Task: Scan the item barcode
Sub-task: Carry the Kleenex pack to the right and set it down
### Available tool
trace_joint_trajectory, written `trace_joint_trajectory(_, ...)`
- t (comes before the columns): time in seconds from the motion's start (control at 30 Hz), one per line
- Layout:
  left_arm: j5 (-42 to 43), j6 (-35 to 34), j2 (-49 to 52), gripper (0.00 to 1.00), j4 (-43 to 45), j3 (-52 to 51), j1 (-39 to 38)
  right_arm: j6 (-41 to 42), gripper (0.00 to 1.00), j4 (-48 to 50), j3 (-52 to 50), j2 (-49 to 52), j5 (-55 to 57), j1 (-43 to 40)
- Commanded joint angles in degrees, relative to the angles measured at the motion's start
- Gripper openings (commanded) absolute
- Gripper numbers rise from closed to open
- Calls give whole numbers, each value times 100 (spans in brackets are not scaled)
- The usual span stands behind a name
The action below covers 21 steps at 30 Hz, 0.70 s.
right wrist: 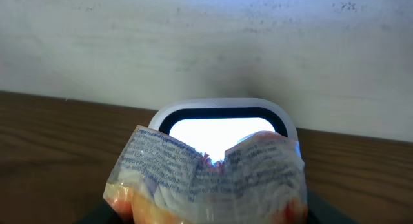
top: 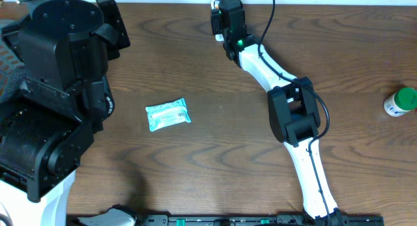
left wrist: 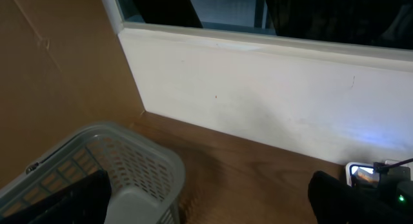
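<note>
While right claw (right wrist: 206,214) grips packet (right wrist: 205,177) | long axis crosswise before scanner (right wrist: 222,125) | left claw (left wrist: 206,204) agape

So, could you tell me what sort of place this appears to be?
Likely a mock checkout bench: a lit barcode scanner, a printed packet held up to it, and a plastic basket.

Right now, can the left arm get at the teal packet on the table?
Probably yes: the teal packet lies alone on bare table just beside the left arm, with nothing between them.
</note>
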Motion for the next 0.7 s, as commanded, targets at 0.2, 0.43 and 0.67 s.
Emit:
trace_joint_trajectory(0.2, -35, -74, -52, 98, -15, 28, 33, -168, 44, -1655, 111, -831, 114, -140)
trace_joint_trajectory(0.43, -33, -74, -52, 98, -15, 28, 33, -7, 40, -4159, 111, -1987, 136, -555)
trace_joint_trajectory(0.67, -33, -74, -52, 98, -15, 28, 33, -7, 34, -5831, 81, -2133, 678, -1934)
